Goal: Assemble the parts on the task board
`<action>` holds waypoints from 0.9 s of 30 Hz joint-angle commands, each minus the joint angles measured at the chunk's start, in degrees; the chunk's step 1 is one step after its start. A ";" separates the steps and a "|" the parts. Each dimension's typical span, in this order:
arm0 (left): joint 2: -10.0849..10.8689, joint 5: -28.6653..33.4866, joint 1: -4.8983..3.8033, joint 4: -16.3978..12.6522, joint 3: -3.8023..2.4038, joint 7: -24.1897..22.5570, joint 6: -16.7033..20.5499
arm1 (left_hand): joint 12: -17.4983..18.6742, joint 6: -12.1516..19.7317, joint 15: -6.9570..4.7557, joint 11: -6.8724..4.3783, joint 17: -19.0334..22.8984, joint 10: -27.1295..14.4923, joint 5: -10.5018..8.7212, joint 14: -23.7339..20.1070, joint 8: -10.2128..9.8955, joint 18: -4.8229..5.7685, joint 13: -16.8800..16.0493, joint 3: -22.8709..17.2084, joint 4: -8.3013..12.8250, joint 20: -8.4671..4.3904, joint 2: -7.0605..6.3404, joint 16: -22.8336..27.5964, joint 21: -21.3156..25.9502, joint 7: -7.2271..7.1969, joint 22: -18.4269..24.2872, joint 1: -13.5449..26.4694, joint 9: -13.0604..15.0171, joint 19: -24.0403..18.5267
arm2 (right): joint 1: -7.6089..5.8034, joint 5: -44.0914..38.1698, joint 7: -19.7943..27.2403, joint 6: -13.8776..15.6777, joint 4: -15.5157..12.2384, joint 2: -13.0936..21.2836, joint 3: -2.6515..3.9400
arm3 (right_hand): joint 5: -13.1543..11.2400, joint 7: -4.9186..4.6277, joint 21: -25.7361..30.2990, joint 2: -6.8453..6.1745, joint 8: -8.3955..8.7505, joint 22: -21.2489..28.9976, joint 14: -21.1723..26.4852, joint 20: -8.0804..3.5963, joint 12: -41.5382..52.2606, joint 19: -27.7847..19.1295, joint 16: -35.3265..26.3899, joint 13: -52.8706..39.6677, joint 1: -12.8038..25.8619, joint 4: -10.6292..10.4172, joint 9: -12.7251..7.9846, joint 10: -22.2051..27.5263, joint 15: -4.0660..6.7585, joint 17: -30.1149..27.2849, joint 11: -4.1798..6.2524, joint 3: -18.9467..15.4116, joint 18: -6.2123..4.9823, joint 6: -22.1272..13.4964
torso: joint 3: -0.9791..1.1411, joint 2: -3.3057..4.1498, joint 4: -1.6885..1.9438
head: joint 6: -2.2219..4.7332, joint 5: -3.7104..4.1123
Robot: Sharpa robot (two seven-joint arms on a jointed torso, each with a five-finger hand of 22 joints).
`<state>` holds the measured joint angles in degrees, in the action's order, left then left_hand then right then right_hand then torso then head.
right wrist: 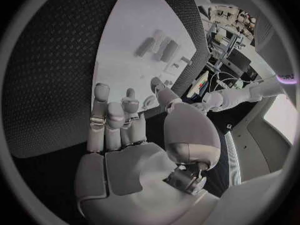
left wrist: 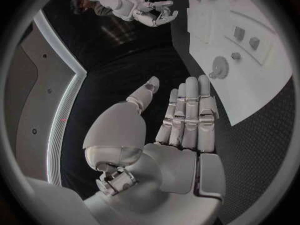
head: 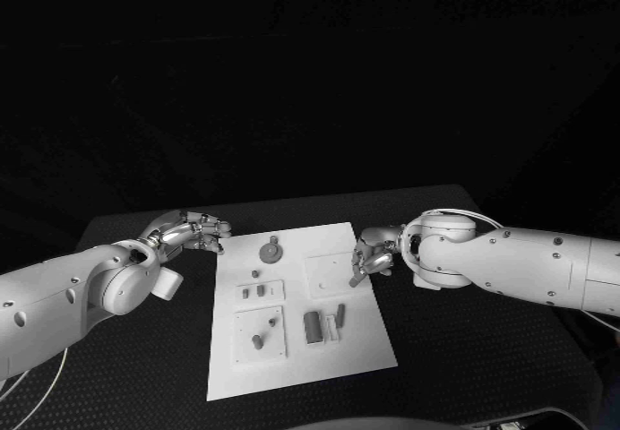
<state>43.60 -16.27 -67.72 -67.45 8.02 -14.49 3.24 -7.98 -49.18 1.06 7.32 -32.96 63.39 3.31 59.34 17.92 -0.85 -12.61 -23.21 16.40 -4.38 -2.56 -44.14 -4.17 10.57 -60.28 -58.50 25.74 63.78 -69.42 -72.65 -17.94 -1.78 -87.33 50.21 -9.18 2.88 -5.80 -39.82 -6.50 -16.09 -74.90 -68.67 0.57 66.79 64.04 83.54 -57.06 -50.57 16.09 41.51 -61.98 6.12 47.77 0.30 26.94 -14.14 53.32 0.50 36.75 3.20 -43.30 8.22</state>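
**Left robot hand waits at the board's edge while the right moves, parts untouched**

I hold the left robot hand (head: 193, 231) at the far-left corner of the task board (head: 368, 345), fingers straight, side by side and holding nothing. The right robot hand (head: 374, 260) moves at the board's right edge, fingers loosely bent, also without a part, placed, I judge, to reach inward. The parts lie on the white board mid-counter (head: 452, 358): a round disc (head: 271, 252) at the far end and small blocks (head: 314, 326) nearer me. Assembly looks unstarted.
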 commanded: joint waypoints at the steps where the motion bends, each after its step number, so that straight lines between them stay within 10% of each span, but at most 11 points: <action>1: 0.01 -0.05 0.01 -0.22 -0.04 -0.64 -0.65 | -0.21 0.19 0.25 0.03 -0.09 -0.32 -0.18 -0.12 -0.05 -0.99 0.07 0.41 0.06 0.06 0.23 0.29 0.12 -0.26 0.09 0.26 -0.07 -0.21 | 0.42 -1.79 -1.04 -2.72 -0.30 -0.25 -0.88 | -0.06 -0.28 0.27 1.05 0.40 -1.08 0.35 0.55 0.32 -0.06 0.13 0.16 1.23 -0.48 -0.35 0.25 0.14 -0.10 -0.02 -0.46 -0.86 1.27 | -0.03 0.00 -0.01 | -0.01 -0.04; 27: 0.08 -0.05 0.00 -0.49 -0.04 -0.53 -0.87 | -0.22 0.16 0.26 0.03 -0.13 -0.32 -0.18 -0.12 -0.03 -0.97 0.08 0.50 -0.01 0.07 0.25 0.32 0.12 -0.27 0.09 0.38 -0.07 -0.21 | 4.40 0.17 -8.18 -3.87 0.51 -4.45 -1.14 | -0.04 1.99 -0.78 5.13 0.68 -1.22 -1.46 -0.88 1.55 1.56 1.34 0.61 9.75 -4.53 -3.04 -2.13 2.18 0.00 2.20 -0.87 -0.86 8.78 | -0.05 0.01 0.05 | -0.75 -0.63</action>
<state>43.76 -16.27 -67.72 -67.76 8.02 -14.47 3.21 -7.98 -49.18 1.06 7.32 -33.00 63.39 3.31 59.35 17.92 -0.85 -12.61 -23.06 16.24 -4.38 -2.56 -44.15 -4.17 10.57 -60.23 -58.50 25.74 63.78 -65.20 -72.32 -24.46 -4.21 -86.92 45.93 -10.30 2.88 -2.96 -40.41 -1.38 -15.58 -74.90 -70.04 -0.20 68.12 65.23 84.65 -56.48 -41.51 11.89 38.51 -63.95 8.06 47.72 2.43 25.97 -14.21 60.98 0.46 36.75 3.26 -43.94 7.64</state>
